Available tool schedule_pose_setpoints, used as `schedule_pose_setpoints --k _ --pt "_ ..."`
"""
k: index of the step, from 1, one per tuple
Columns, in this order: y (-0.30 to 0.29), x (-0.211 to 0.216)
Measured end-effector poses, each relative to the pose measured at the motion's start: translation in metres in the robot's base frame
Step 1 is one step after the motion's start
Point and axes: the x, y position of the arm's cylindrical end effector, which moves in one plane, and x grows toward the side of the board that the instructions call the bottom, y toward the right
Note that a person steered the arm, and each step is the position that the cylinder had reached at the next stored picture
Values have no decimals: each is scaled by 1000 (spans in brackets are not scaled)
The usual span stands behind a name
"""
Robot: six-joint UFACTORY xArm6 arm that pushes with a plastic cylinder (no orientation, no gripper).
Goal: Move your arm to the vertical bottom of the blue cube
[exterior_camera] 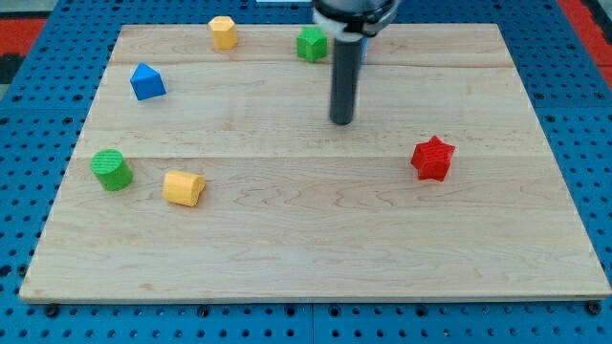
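My dark rod comes down from the view's top, and my tip [341, 121] rests on the wooden board [316, 229] a little above its middle. A thin strip of a blue block [362, 50] shows at the rod's right edge near the view's top. The rod hides most of it, so I cannot make out its shape. My tip lies below that blue strip and slightly to its left, apart from it. A green star [311, 44] sits just left of the rod, up and to the left of my tip.
A yellow hexagonal block [223, 32] sits at the top. A blue triangular block [146, 82] is at the upper left. A green cylinder [112, 169] and a yellow cylinder [183, 188] lie at the left. A red star [432, 159] is at the right.
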Motion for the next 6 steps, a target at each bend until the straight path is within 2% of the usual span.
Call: schedule_pose_setpoints --k 1,2,3,4,5,6 --pt "-65 59" --pt "-33 33" --pt "63 -22" --pt "18 -49" --pt "-55 -52" --pt "-4 -10"
